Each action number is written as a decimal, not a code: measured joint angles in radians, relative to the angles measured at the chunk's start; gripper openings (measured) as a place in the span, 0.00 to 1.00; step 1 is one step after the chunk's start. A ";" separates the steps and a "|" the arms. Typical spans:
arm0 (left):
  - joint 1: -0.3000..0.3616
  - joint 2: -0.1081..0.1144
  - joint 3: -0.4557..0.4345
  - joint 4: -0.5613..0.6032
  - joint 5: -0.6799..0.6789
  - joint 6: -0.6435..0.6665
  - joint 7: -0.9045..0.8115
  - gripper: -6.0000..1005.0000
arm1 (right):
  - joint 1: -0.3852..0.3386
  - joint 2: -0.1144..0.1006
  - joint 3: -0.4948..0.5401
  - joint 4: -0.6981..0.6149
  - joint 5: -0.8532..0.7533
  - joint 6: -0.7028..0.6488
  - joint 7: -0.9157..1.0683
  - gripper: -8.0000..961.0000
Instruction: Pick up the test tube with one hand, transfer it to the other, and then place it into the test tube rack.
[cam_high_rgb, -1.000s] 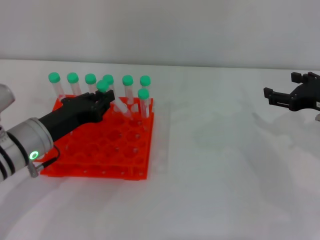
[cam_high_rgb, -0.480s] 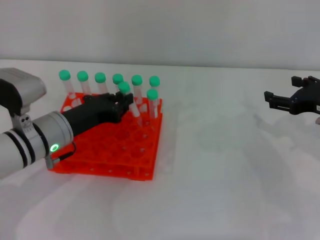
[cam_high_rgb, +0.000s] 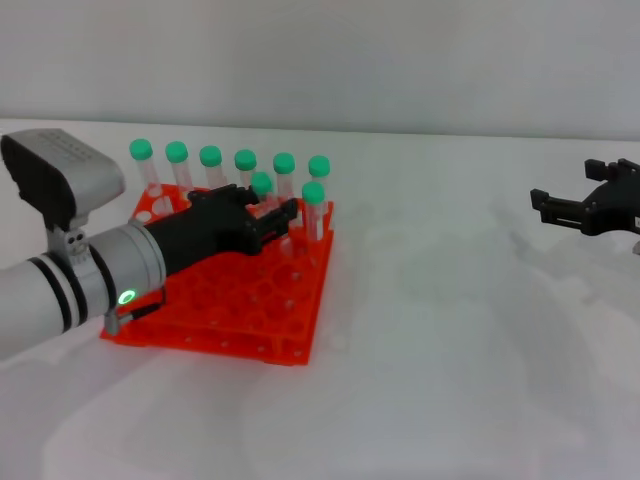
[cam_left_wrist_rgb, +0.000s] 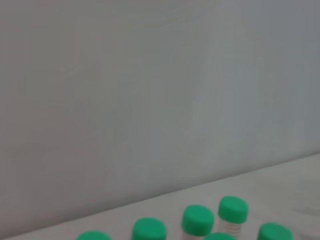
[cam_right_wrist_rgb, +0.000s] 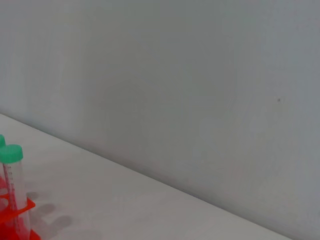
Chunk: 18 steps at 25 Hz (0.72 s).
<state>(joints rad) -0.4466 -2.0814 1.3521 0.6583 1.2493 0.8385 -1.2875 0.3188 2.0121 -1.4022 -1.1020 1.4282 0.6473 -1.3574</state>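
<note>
Head view: the left gripper (cam_high_rgb: 268, 215), on the arm with the green light, reaches over the orange-red test tube rack (cam_high_rgb: 290, 330) at left centre. The test tube (cam_high_rgb: 264, 192) stands near-upright at its fingertips, green cap up, tip in the second row; whether the fingers clasp it I cannot tell. The right gripper (cam_high_rgb: 590, 205) hangs spread and empty at far right, well apart.
</note>
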 joint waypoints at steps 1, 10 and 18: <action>0.003 0.000 0.009 0.010 -0.001 0.003 0.004 0.38 | 0.000 0.000 0.001 0.002 0.000 0.000 -0.001 0.91; 0.163 -0.004 0.058 0.224 -0.018 0.015 0.010 0.69 | -0.005 -0.003 0.008 0.012 -0.007 0.000 -0.010 0.91; 0.349 0.001 0.011 0.341 -0.191 0.139 0.129 0.81 | -0.037 -0.007 0.056 0.002 -0.003 0.016 -0.044 0.91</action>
<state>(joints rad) -0.0977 -2.0809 1.3628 0.9991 1.0580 0.9779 -1.1585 0.2818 2.0049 -1.3466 -1.0996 1.4248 0.6632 -1.4018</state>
